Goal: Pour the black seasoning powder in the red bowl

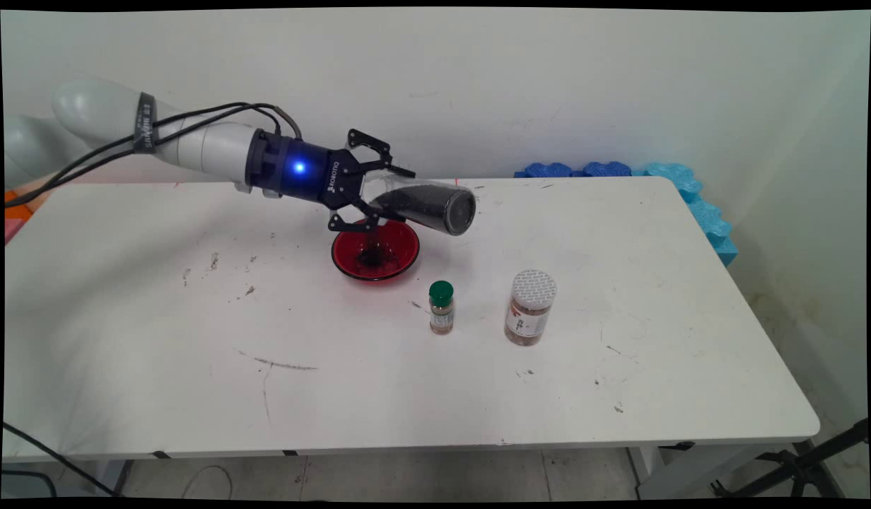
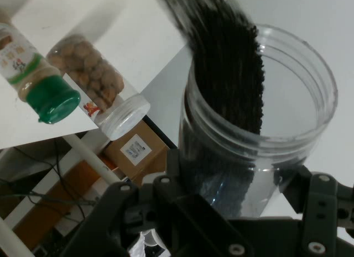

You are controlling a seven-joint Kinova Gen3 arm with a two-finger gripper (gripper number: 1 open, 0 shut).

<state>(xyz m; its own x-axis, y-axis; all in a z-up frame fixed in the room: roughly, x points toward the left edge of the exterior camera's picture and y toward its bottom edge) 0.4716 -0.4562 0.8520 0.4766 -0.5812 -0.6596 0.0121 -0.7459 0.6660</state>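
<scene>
My gripper (image 1: pixel 373 194) is shut on a clear plastic jar (image 1: pixel 425 205) of black grains, held nearly on its side above the table, its closed bottom pointing right. In the hand view the jar (image 2: pixel 260 119) fills the right half of the frame, with the dark grains lying along its wall up to the rim. Just below the gripper a red bowl (image 1: pixel 375 251) sits on the table with a small heap of black grains in its middle. The jar's bottom reaches past the bowl's right rim.
A small spice bottle with a green cap (image 1: pixel 441 307) stands in front of the bowl, and a wider jar with a white lid (image 1: pixel 529 306) stands to its right; both show in the hand view (image 2: pixel 38 85), (image 2: pixel 97 85). Blue foam pieces (image 1: pixel 690 194) line the table's far right corner.
</scene>
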